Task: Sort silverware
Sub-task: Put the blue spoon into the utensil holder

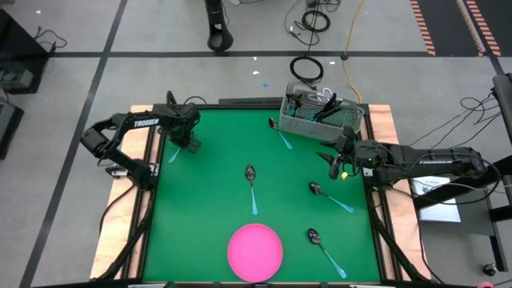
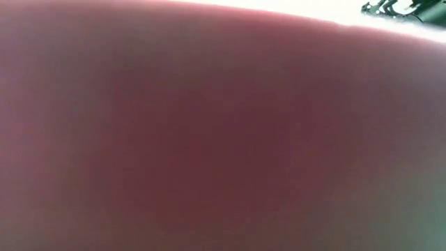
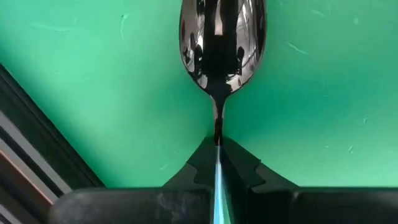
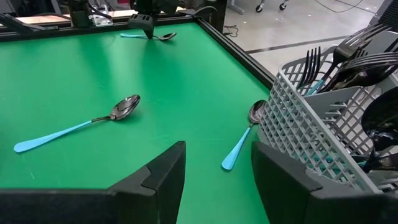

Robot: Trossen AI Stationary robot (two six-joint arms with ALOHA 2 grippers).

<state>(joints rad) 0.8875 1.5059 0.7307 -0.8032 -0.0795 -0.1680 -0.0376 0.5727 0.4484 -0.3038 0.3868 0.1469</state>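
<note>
Left gripper (image 3: 217, 163) pinched on the handle of a spoon (image 3: 222, 43) at upper left of the green mat (image 1: 216, 184). Right gripper (image 4: 217, 180) part open, holding nothing, beside the basket (image 1: 320, 118) upper right. Four more spoons lie loose, top centre to lower right; pink plate (image 1: 255, 250) bottom centre.

Dark, mirror-polished metal spoon bowl (image 3: 222, 38) on a thin, smooth light-blue handle (image 3: 218, 186), pinched between matt black plastic fingers (image 3: 239, 168) of the left gripper (image 3: 219, 163). Smooth, matt green table mat (image 4: 93, 74). Grey plastic lattice basket (image 4: 323, 130) holding glossy dark metal forks (image 4: 311, 68). Right gripper (image 4: 217, 174): matt black plastic, jaws apart. Round pink plate (image 1: 255, 251), smooth. Pale wooden table edge (image 1: 386, 128).
</note>
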